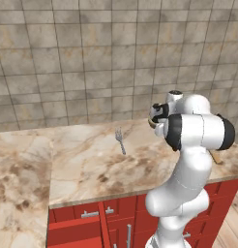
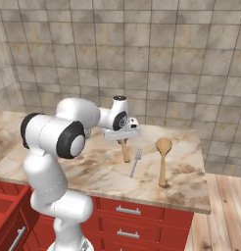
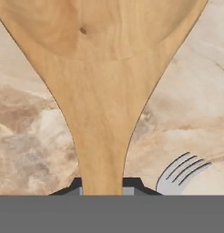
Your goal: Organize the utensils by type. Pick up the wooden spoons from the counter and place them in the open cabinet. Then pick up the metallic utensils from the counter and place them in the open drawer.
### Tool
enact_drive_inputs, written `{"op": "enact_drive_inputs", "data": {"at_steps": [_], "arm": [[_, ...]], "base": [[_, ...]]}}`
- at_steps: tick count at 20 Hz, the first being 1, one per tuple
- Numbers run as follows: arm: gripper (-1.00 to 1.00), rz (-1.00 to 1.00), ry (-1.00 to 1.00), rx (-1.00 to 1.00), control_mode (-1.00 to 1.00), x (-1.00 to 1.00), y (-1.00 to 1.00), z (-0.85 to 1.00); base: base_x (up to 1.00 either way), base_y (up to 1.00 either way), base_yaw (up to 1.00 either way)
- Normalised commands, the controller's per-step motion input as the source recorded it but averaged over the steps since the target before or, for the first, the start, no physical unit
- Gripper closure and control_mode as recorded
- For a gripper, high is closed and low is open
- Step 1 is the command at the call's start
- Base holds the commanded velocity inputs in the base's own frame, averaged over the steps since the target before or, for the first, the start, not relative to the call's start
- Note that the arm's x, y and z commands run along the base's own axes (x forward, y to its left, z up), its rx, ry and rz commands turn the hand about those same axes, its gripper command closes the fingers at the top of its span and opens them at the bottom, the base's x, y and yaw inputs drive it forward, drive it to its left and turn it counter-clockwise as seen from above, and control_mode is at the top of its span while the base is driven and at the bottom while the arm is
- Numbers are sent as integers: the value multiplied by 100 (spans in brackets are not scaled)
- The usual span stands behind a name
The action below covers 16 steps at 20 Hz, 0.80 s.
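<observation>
Pincer (image 2: 124,142) clenched on one wooden spoon (image 3: 102,91); second spoon (image 2: 163,159) and both forks (image 2: 136,163) remain on bench (image 2: 103,171)

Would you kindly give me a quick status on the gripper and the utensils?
Gripper shut on a wooden spoon. Second wooden spoon and a fork lie beside it on the counter. Another fork lies apart.

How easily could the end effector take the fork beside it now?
Probably not yet: the end effector is shut on a wooden spoon. The fork itself lies uncovered on the counter.
</observation>
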Motion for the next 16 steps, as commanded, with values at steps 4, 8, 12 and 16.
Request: {"op": "enact_drive_inputs", "data": {"at_steps": [4, 8, 12, 16], "arm": [[100, 41, 0, 0, -100, -42, 25, 72], [100, 46, -3, 0, -100, -56, 31, 64], [100, 41, -3, -1, -100, -58, 38, 62], [100, 28, -7, -7, -100, -61, 35, 56]], "base": [[0, 0, 0], [0, 0, 0], [0, 0, 0], [0, 0, 0]]}}
